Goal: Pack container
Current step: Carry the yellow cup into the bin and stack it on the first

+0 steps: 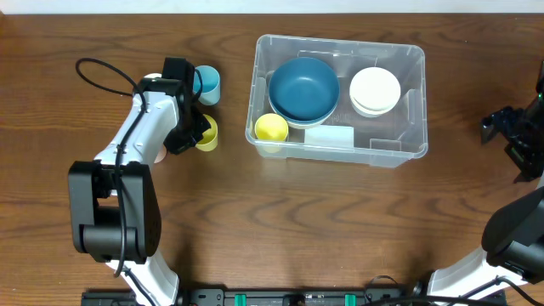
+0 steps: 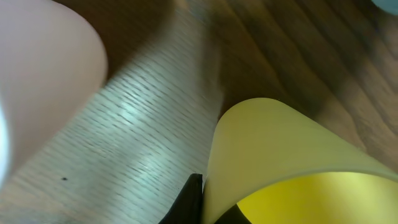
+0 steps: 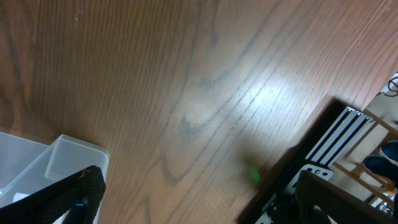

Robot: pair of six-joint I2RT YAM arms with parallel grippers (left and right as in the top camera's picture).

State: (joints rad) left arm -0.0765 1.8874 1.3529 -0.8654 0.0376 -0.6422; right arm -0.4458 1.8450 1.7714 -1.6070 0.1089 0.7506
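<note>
Overhead: two yellow cups (image 1: 206, 136) (image 1: 271, 128) (one packed)

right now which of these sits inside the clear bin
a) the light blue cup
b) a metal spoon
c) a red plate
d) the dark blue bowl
D: the dark blue bowl lies inside the container next to a white bowl, while the light blue cup stands on the table outside it.

Overhead looks straight down — wrist views hug tabletop (image 1: 272, 221).
</note>
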